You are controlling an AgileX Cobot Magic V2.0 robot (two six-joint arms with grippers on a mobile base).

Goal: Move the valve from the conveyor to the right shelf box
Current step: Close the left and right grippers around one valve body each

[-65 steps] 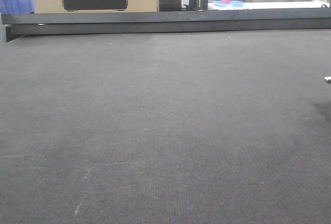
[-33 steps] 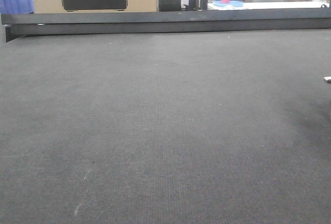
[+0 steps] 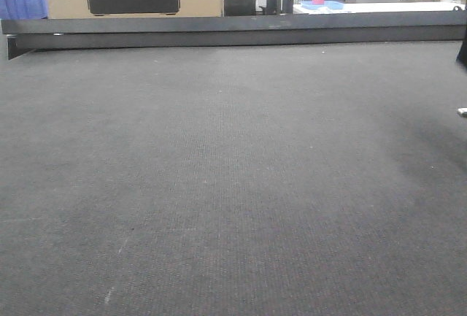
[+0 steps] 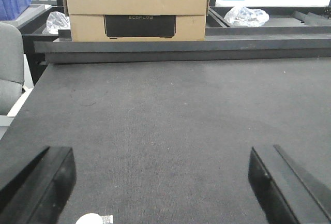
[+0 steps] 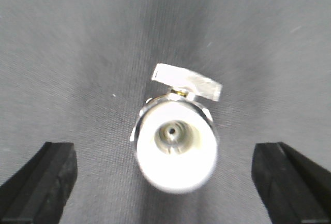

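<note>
**Right pincer spread wide over the valve**

Right wrist view first: the valve (image 5: 176, 141) lies on the conveyor (image 5: 77, 53), dead centre and blurred. Its round white end faces the camera, and its flat handle (image 5: 187, 81) sits at 1 o'clock. The right gripper (image 5: 164, 154) is spread wide, with its black fingers (image 5: 44, 177) down at 8 and 4 o'clock. Both are well apart from the valve, so nothing is gripped.

Over to the left gripper (image 4: 160, 162): it stands just as wide, with belt and a small white object at the bottom edge between the jaws. The black rail (image 4: 181, 53) and a cardboard box (image 4: 135, 6) are up at 12 o'clock.

Now the front view, against half a second ago. A dark shape (image 3: 462, 46) has come in at the right edge, 2 o'clock, too cropped to name. The shadow on the belt below it reaches further in. The pale sliver (image 3: 462, 112) at 3 o'clock sits where it sat.
</note>
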